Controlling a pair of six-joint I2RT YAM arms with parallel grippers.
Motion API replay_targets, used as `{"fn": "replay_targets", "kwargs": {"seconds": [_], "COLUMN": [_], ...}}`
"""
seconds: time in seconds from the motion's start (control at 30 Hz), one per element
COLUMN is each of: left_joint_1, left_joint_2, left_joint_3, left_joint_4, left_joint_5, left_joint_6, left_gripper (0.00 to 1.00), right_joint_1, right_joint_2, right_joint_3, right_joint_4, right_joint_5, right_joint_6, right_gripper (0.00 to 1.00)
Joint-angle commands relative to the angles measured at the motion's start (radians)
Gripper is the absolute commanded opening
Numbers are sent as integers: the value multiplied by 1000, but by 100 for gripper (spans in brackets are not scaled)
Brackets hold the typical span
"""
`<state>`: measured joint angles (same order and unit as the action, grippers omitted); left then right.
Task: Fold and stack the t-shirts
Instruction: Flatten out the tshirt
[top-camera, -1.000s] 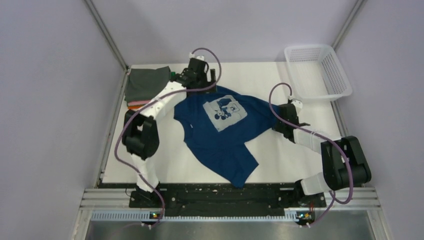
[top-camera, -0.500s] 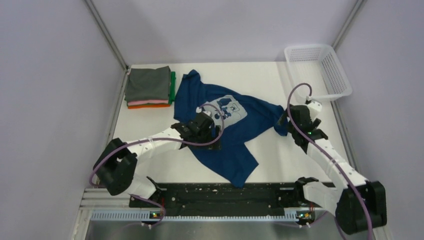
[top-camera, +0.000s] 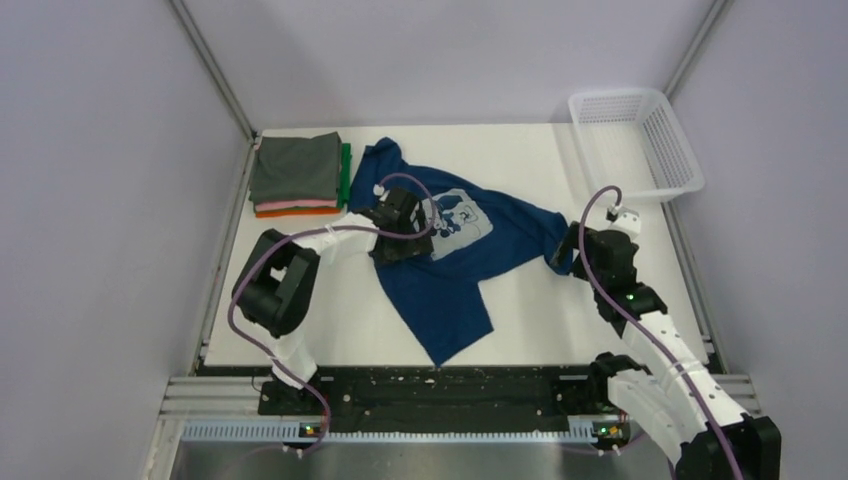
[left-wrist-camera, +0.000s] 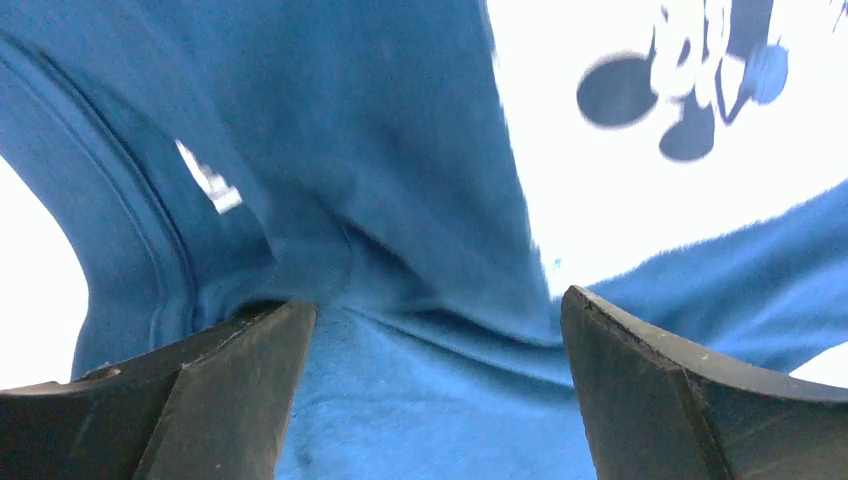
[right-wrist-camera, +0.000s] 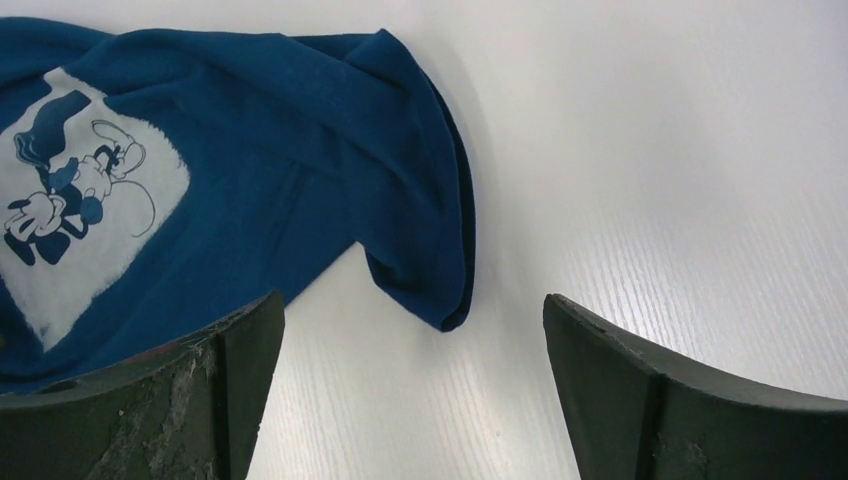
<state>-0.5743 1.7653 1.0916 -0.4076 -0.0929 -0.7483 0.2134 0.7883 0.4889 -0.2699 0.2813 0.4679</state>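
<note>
Left gripper (left-wrist-camera: 430, 310) — jaws spread wide, nothing between them. It sits low over the navy t-shirt (top-camera: 450, 285), between the collar and the pale print (top-camera: 455, 215), likely placed to pinch cloth for straightening.
Right gripper (right-wrist-camera: 415, 310) — jaws equally wide and empty, above the bare table (top-camera: 560, 320) beside the bunched hem (right-wrist-camera: 420, 230).
Shirt: mid-table, print up, skewed and rumpled, not yet folded.
Folded stack (top-camera: 297, 175): far left corner, grey on top, ready to receive it.
Basket (top-camera: 640, 140): far right corner, well apart.

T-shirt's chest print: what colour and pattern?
A pale grey square print with a dark blue cartoon figure, on the navy blue t-shirt; right wrist view.
</note>
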Motion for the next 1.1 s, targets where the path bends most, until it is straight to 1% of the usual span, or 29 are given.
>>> {"fn": "replay_targets", "kwargs": {"seconds": [0.0,0.07,0.1,0.23,0.3,0.33,0.4,0.43,0.5,0.6,0.67,0.73,0.83,0.9,1.0,1.03,1.07], "left_joint_1": [114,136,144,178,183,183,181,177,158,104,64,38,6,-8,-14,-14,-14], "left_joint_2": [166,232,271,460,507,505,447,387,235,-36,-199,-339,-488,-549,-588,-589,-583], "left_joint_3": [75,183,275,626,786,827,826,784,633,333,142,-26,-252,-334,-399,-409,-411], "left_joint_4": [-50,-93,-122,-278,-361,-384,-394,-384,-328,-251,-232,-232,-222,-221,-208,-205,-208], "left_joint_5": [16,4,-14,-44,-68,-70,-64,-59,-57,-114,-159,-149,-96,-69,-89,-95,-107], "left_joint_6": [83,128,156,234,248,257,261,257,242,196,127,73,9,-40,-98,-118,-144], "left_gripper": [99,99,99,99,99,99,98,98,98,98,99,99,98,96,93,91,86], "right_joint_1": [-5,-6,-5,-5,-5,-5,-3,-3,0,25,48,76,94,96,99,99,99], "right_joint_2": [15,34,48,100,118,123,122,120,118,106,95,90,91,91,91,91,90], "right_joint_3": [2,0,-1,1,8,10,17,23,38,51,59,69,80,77,73,73,72], "right_joint_4": [84,111,124,151,144,137,116,102,60,26,8,-16,-41,-42,-49,-50,-52], "right_joint_5": [-88,-149,-193,-275,-313,-321,-329,-337,-355,-349,-336,-316,-286,-284,-284,-284,-272], "right_joint_6": [-51,-57,-60,-61,-60,-61,-57,-55,-54,-51,-53,-61,-59,-52,-48,-48,-49], "right_gripper": [99,99,99,99,99,99,98,98,97,97,97,98,98,98,98,98,98]}}
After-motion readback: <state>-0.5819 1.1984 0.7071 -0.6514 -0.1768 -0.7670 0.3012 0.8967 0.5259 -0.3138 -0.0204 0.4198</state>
